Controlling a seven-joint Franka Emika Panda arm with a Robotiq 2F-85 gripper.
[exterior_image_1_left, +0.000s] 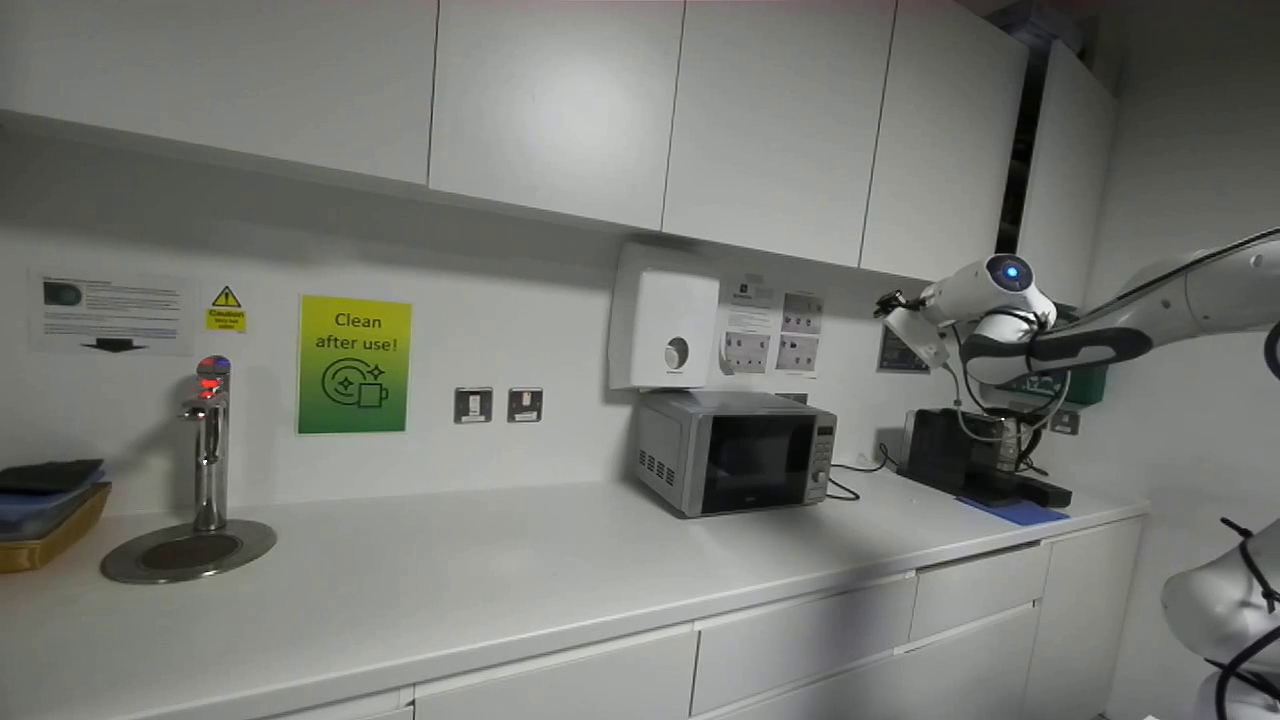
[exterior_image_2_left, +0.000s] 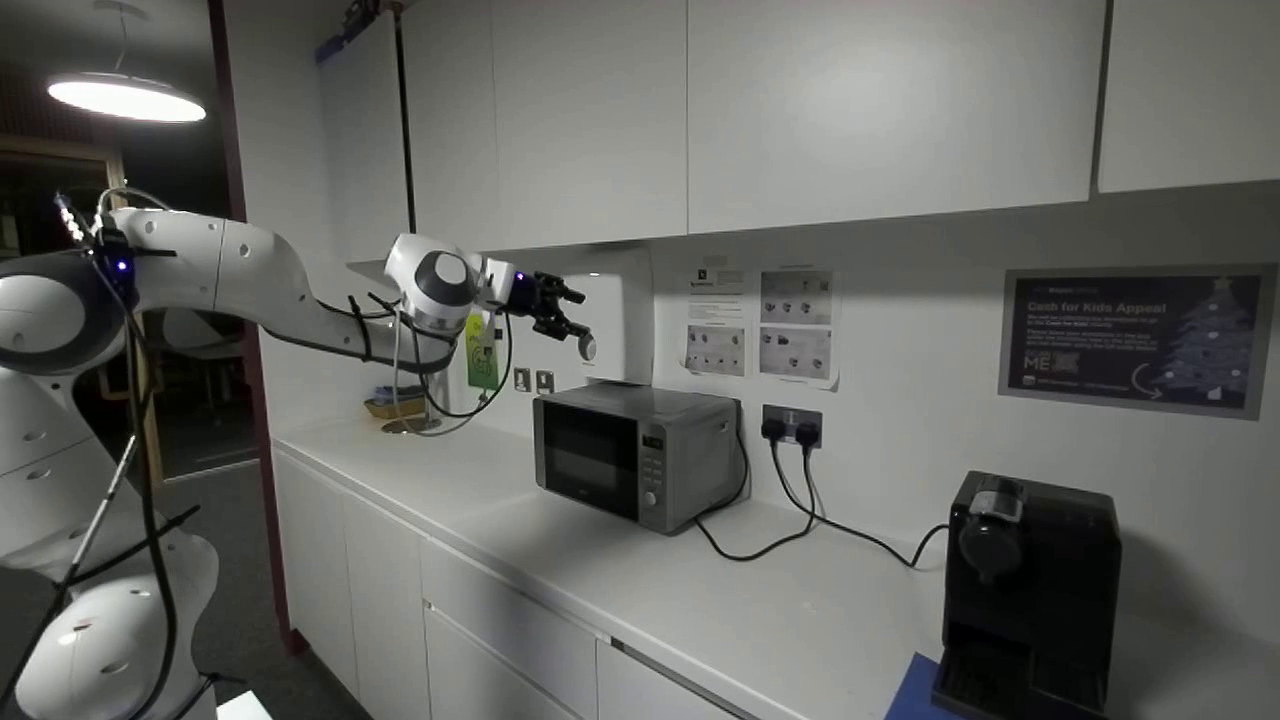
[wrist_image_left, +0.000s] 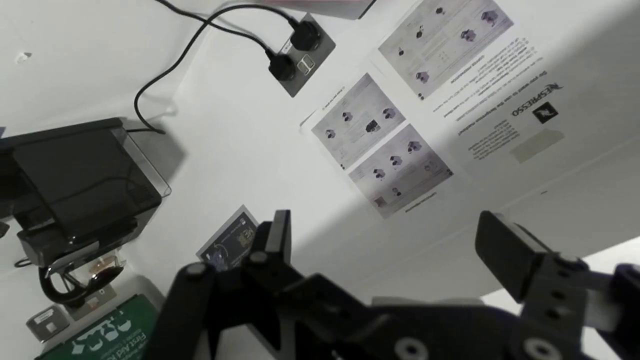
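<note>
White kitchenette: counter (exterior_image_1_left: 450, 560) along a pale wall (exterior_image_1_left: 560, 300), flat-front cabinets (exterior_image_1_left: 560, 100) overhead. Gripper (wrist_image_left: 386, 225) sits well above the counter, fingers (wrist_image_left: 278, 235) spread wide, wall showing through the gap. Nespresso sheets (wrist_image_left: 400, 172) are on the wall ahead, apart from the fingertips; can't tell by how much. Only the wrist view makes their heading legible, roughly upside down; print is too small in both exterior views. Sheets look flat: white paper, grey-violet photo panels, small black logo square. Below them, socket plate (exterior_image_2_left: 790, 418) with two black plugs (wrist_image_left: 305, 36), clear in the wrist view. Next out, microwave (exterior_image_2_left: 640, 455) on the counter: silver body, dark door closed, dial on the panel. Other side of the plugs, coffee machine (exterior_image_2_left: 1040, 590), black and boxy, blue mat (exterior_image_1_left: 1015, 512) at its base. Green first aid box (wrist_image_left: 107, 332): wrist view reads its lettering; arm (exterior_image_1_left: 1090, 347) covers part of it in an exterior view. Chrome tap (exterior_image_1_left: 212, 455) and "Clean after use!" sign (exterior_image_1_left: 353, 365) stand clear in an exterior view. Charity poster (exterior_image_2_left: 1137, 340): whole in an exterior view, part-covered in the wrist view.
</note>
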